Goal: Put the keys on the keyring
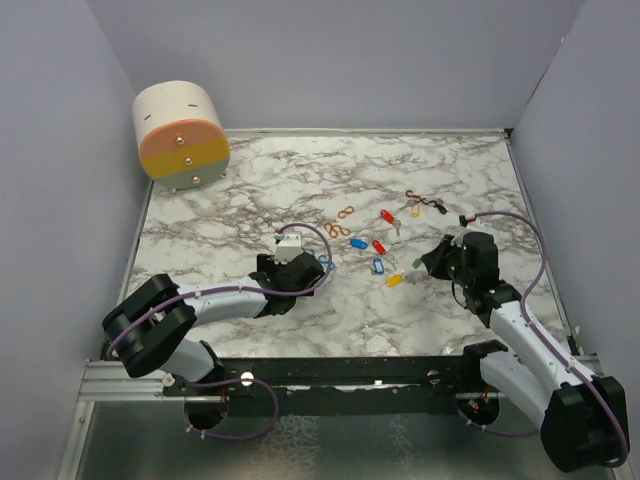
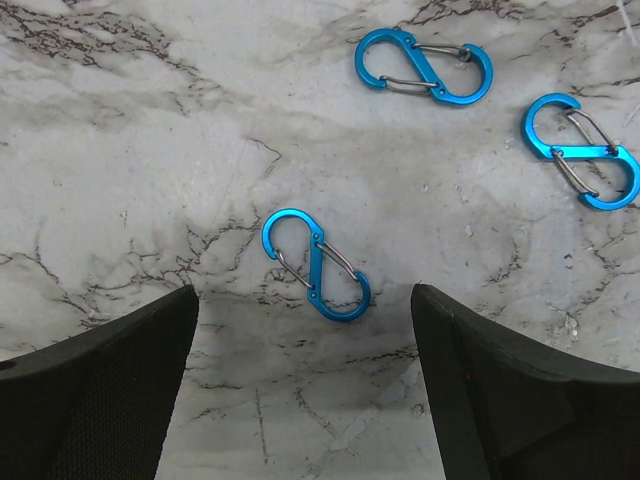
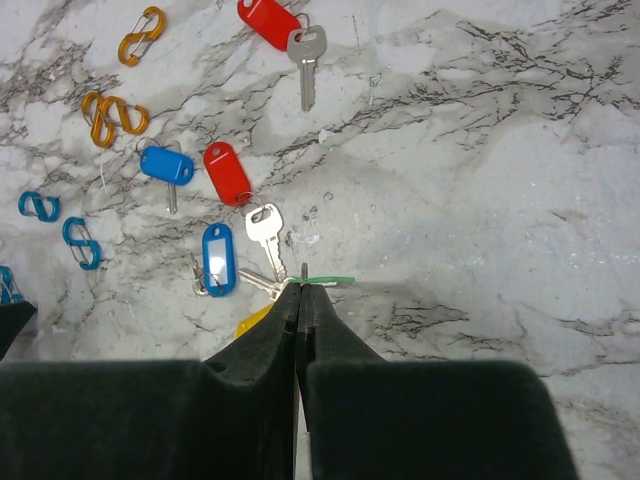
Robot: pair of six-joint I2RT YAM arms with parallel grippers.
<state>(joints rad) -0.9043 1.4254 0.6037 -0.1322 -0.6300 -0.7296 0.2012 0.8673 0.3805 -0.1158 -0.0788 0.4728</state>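
1. On the marble table [image 1: 220, 240], between my two arms, the keys [image 3: 228, 172] lie scattered and loose. I can see a red tag, a blue tag [image 3: 166, 164], a blue-framed tag [image 3: 217, 258] and a bare silver key [image 3: 263, 228]. A yellow tag [image 3: 252, 322] lies just beside the right fingers.
2. A second red tag [image 3: 268, 22] with its own silver key lies farther out, near the orange clips [image 3: 112, 117].
3. My right gripper [image 3: 300, 296] is clenched, jaws pressed flat together. A thin green sliver [image 3: 330, 279] and a small metal tip show right at its fingertips. I cannot tell whether either is pinched.
4. My left gripper [image 2: 303, 300] is released, with its fingers spread wide above the marble and gripping nothing.
5. Between those fingers lies one blue figure-eight clip [image 2: 316, 264]. Two more blue clips [image 2: 423, 67] lie beyond it.
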